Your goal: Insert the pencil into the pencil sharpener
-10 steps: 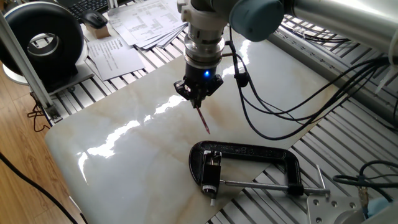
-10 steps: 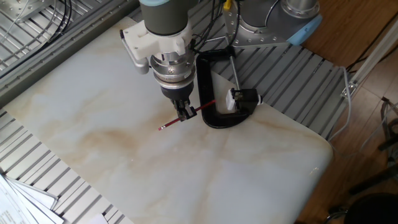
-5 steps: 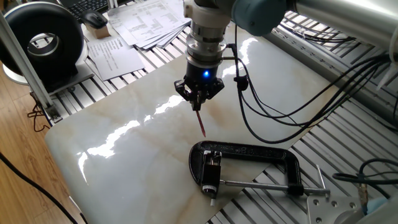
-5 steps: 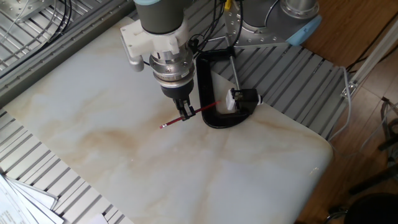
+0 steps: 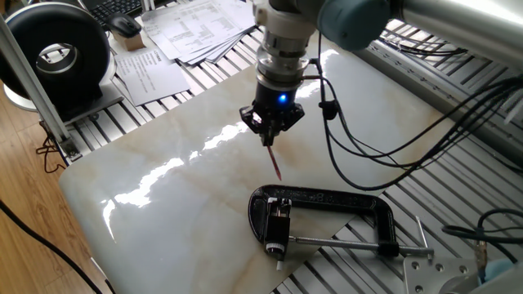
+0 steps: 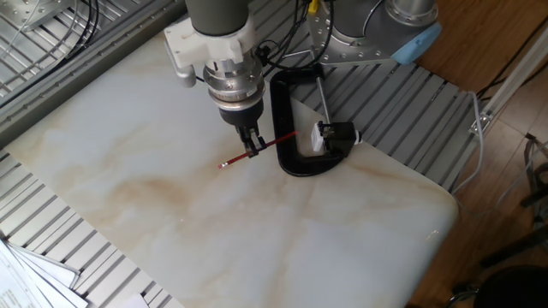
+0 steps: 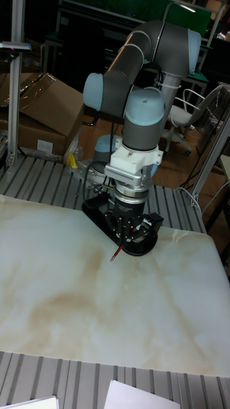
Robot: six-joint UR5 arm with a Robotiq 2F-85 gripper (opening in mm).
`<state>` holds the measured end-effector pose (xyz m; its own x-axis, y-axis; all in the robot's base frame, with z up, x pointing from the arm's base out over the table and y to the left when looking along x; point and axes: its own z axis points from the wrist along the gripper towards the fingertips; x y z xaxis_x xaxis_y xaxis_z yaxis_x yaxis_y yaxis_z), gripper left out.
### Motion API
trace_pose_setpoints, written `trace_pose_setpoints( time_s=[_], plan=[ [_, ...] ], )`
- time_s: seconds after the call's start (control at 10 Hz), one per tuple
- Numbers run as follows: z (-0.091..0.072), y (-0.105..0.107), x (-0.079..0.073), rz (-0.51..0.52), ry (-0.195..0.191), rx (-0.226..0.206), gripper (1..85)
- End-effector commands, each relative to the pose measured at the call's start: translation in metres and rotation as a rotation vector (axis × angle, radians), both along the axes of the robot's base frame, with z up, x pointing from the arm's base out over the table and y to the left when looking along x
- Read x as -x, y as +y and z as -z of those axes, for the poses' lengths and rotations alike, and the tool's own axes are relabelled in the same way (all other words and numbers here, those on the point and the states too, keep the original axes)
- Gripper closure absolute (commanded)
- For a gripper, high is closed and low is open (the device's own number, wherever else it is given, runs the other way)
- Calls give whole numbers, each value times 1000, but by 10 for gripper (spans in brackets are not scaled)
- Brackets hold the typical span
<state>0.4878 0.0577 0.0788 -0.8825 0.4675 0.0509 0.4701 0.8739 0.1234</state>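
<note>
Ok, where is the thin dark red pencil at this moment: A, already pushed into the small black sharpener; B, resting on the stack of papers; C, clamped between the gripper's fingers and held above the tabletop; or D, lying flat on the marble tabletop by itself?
C: the thin dark red pencil sits pinched in the gripper, slanting above the marble, well short of the small black sharpener inside the black C-shaped clamp.

Pencil sharpener point(image 7: 151, 225) mostly hidden behind gripper point(image 7: 128, 236), tall view.
</note>
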Motion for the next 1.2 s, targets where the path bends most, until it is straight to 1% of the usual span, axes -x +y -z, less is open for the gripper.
trace_pose_setpoints(
  time_s=[0.0,0.2,0.4,0.6,0.8,1.1],
  plan=[
    [2,-7,3,-5,-8,12,840],
    [8,-5,1,-4,-5,32,843],
    [12,1,3,8,-2,27,843],
    [17,6,2,19,2,36,843],
    [24,8,1,24,-5,55,843],
    [25,10,3,34,0,61,843]
  ],
)
